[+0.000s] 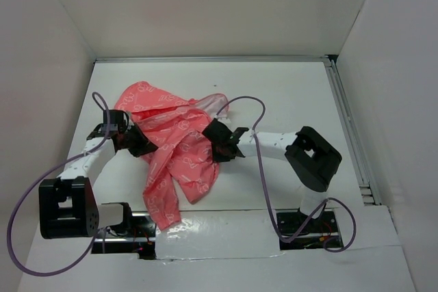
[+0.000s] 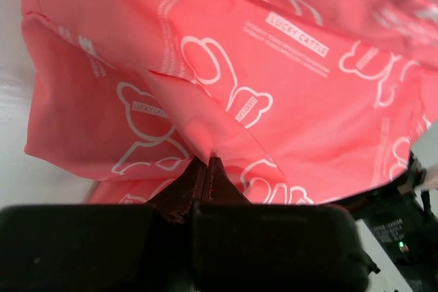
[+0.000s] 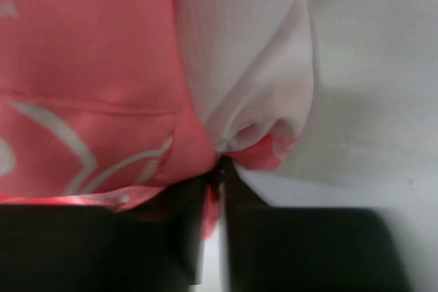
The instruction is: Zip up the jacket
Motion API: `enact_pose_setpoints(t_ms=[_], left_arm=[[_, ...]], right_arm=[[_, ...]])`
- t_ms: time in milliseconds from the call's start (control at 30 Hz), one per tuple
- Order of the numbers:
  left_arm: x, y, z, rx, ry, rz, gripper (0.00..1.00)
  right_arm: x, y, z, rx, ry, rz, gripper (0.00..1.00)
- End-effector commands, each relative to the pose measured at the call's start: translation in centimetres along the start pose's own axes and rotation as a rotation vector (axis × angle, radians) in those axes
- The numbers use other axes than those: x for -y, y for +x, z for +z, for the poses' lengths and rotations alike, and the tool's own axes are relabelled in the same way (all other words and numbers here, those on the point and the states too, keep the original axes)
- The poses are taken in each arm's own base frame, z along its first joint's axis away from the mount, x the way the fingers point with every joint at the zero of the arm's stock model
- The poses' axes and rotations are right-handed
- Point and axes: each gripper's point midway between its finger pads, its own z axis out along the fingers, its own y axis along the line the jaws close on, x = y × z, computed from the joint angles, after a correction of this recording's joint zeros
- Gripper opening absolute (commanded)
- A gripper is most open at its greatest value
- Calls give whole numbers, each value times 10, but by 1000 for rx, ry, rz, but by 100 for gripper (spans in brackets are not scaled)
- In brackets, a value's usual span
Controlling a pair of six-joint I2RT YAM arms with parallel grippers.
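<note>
— How do the claws stand?
— The left gripper (image 2: 207, 169) is pinched tight on a fold of the jacket (image 1: 179, 143). The right gripper (image 3: 219, 172) is narrow, nipping its pink edge and pale lining.
— And the jacket?
— Crumpled centre-left in the top view, on the white table (image 1: 294, 94), between both claws.

Left gripper (image 2: 207, 167) pinched tight, raised and pointed rightward; right gripper (image 3: 219, 169) nearly closed, pointed leftward
</note>
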Motion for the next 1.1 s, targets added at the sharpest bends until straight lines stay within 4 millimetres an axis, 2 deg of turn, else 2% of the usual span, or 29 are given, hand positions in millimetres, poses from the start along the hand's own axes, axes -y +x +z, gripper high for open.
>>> enact_pose_setpoints(t_ms=[0, 33, 67, 133, 167, 200, 267, 300, 333, 367, 400, 467, 533, 600, 633, 667, 700, 767, 800, 833, 900, 933, 967, 1000, 1033, 1067], left_arm=[[27, -13, -16, 74, 117, 103, 0], [30, -14, -20, 90, 128, 116, 0], [35, -16, -27, 122, 148, 137, 0], [40, -19, -34, 151, 161, 155, 0], [45, -20, -40, 170, 177, 168, 0], [48, -20, -43, 175, 187, 172, 0], [57, -20, -52, 186, 224, 193, 0], [61, -21, -55, 192, 236, 199, 0], [67, -21, -61, 199, 258, 206, 0], [71, -21, -64, 200, 269, 214, 0], [81, -26, -74, 222, 291, 232, 0], [92, -27, -86, 239, 317, 257, 0], [108, -30, -104, 273, 356, 295, 0], [112, -22, -111, 272, 377, 305, 0], [111, -17, -111, 264, 380, 307, 0], [107, -8, -105, 237, 379, 305, 0], [105, -2, -103, 222, 380, 291, 0], [100, 20, -94, 132, 412, 294, 0], [99, 28, -92, 103, 423, 289, 0], [97, 43, -87, 46, 434, 299, 0], [94, 64, -88, -43, 447, 292, 0], [89, 74, -86, -76, 431, 287, 0], [84, 76, -87, -65, 402, 268, 0], [73, 86, -87, -95, 350, 236, 0], [66, 88, -87, -94, 306, 174, 8], [58, 83, -88, -45, 249, 143, 63]], right_arm=[[-3, -38, 8, 129, 6, 87, 5], [6, -46, 6, 146, 26, 105, 0], [12, -53, 2, 171, 40, 113, 0], [30, -79, -23, 252, 95, 107, 0], [47, -95, -34, 289, 138, 127, 0], [51, -118, -61, 358, 143, 120, 0], [87, -141, -93, 444, 276, 126, 0], [91, -160, -125, 515, 284, 122, 0], [108, -166, -144, 554, 362, 126, 0], [116, -173, -159, 588, 390, 125, 0], [129, -181, -186, 646, 442, 129, 0], [143, -189, -219, 711, 470, 161, 0], [158, -187, -246, 766, 507, 197, 0], [170, -178, -249, 779, 533, 208, 0], [177, -174, -259, 815, 538, 242, 0], [185, -161, -248, 796, 554, 237, 0], [184, -153, -245, 791, 509, 270, 0], [192, -123, -218, 690, 502, 269, 3], [195, -111, -208, 651, 497, 280, 8], [198, -91, -189, 589, 486, 330, 15], [211, -56, -171, 454, 531, 354, 35], [214, -42, -164, 420, 542, 400, 45], [217, -26, -164, 362, 564, 425, 63], [218, -22, -166, 361, 566, 452, 69], [217, -22, -169, 371, 564, 448, 95], [213, -25, -170, 382, 542, 445, 100]])
